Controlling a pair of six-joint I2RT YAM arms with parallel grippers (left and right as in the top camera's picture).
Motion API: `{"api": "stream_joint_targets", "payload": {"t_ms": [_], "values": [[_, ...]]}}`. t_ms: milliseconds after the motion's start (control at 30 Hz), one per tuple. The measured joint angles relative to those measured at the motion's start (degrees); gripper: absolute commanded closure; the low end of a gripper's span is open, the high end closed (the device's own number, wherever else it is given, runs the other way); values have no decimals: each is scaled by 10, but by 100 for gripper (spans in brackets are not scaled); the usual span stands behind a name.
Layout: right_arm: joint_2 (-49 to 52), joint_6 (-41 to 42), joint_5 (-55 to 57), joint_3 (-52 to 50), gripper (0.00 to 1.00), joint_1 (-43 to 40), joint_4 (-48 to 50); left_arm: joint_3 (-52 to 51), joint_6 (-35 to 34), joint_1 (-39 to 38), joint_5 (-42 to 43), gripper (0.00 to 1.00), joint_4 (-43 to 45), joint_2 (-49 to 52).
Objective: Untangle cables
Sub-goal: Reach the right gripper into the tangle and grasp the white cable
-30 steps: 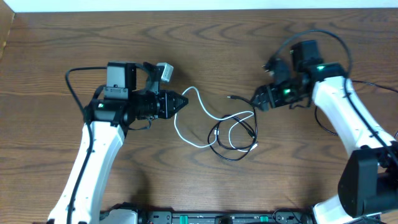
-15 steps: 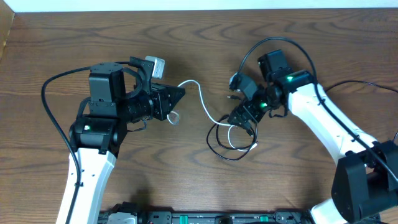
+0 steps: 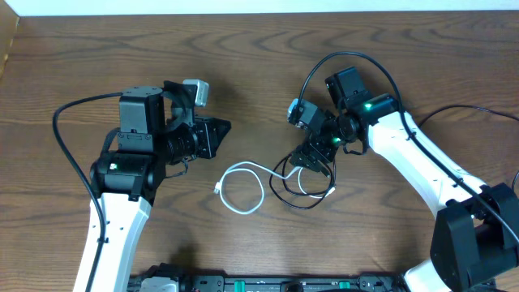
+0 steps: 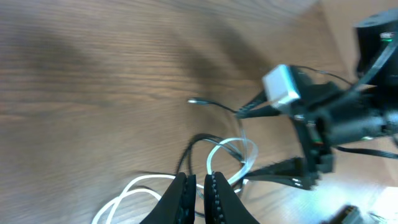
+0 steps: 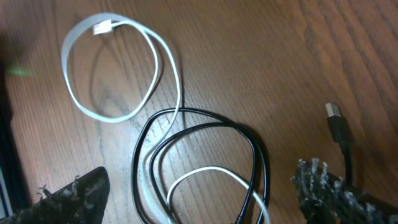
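Bench (image 3: pixel 81 65): white cable (image 5: pixel 178 87), looped; black cable (image 5: pixel 205 126), coiled, crossing it. My left fingers (image 4: pixel 180 193): clenched, empty. My right fingers (image 5: pixel 323 186): released above the black coil.

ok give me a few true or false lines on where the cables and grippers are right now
1. One end of the white cable is curled into a loop lying on the table. True.
2. The left gripper is clamped on the white cable. False: its fingers are shut on nothing, and the cable lies apart from it.
3. The right gripper is open. True: its fingers stand wide apart above the black cable.
4. The two cables lie fully apart. False: the white one crosses into the black loops.
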Motion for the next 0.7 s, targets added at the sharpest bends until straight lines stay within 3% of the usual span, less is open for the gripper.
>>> {"api": "stream_joint_targets", "payload": {"t_ms": [133, 267, 333, 500, 700], "values": [[0, -2, 2, 0, 13, 0, -15, 0, 0, 0, -19, 88, 0, 0], [0, 6, 3, 0, 28, 0, -48, 0, 0, 0, -28, 88, -10, 0], [0, 27, 4, 0, 31, 0, -57, 0, 0, 0, -30, 88, -23, 0], [0, 160, 38, 0, 32, 0, -85, 0, 0, 0, -35, 88, -66, 1], [0, 384, 109, -1, 36, 0, -125, 0, 0, 0, -42, 88, -100, 13]]}}
